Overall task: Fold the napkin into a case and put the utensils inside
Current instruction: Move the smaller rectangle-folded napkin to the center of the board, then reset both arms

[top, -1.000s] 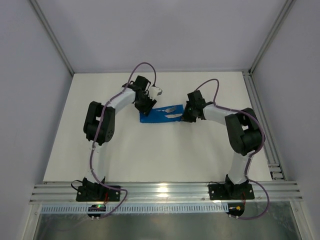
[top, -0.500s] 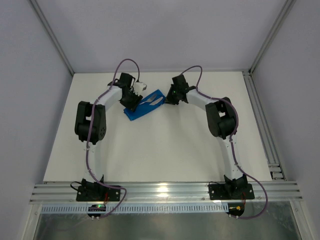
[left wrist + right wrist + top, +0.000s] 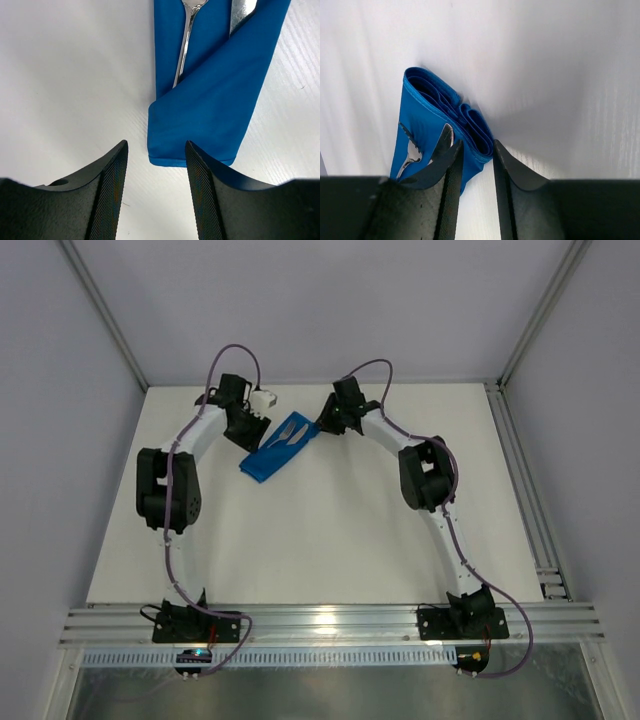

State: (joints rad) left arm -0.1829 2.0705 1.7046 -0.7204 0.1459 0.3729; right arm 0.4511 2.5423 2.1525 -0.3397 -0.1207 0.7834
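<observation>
The bright blue napkin (image 3: 268, 460) lies folded as a narrow case on the white table, slanted toward the far side. The two silver utensils (image 3: 290, 432) stick out of its upper end, and their handles (image 3: 184, 50) run down into the diagonal pocket. My left gripper (image 3: 248, 432) is open just short of the case's closed end (image 3: 200, 130), with only bare table between its fingers (image 3: 110, 190). My right gripper (image 3: 322, 425) is at the other end, its jaws slightly apart. The napkin's layered edge (image 3: 475, 127) sits just ahead of that gap, and a corner reaches under the left finger (image 3: 451, 180).
The back wall runs close behind both grippers. An aluminium rail (image 3: 520, 480) borders the table on the right. Bare white tabletop (image 3: 330, 540) stretches between the napkin and the arm bases.
Both arms have swung a little to the left and the napkin has moved and turned with them. The right jaws have parted from the cloth, and the left jaws have widened a little.
</observation>
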